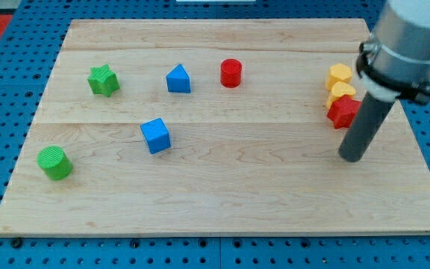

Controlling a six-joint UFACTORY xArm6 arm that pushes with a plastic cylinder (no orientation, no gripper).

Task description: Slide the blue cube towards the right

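The blue cube (155, 135) sits on the wooden board (222, 194) left of centre. My tip (351, 158) rests on the board at the view's right, far to the right of the blue cube and just below a red block (342, 112). The rod rises from the tip towards the view's top right and covers part of that red block.
A blue triangular block (178, 79) and a red cylinder (231, 72) lie near the top centre. A green star block (104, 81) is at upper left, a green cylinder (54, 163) at lower left. Two yellow blocks (340, 75) (341, 92) sit above the red block.
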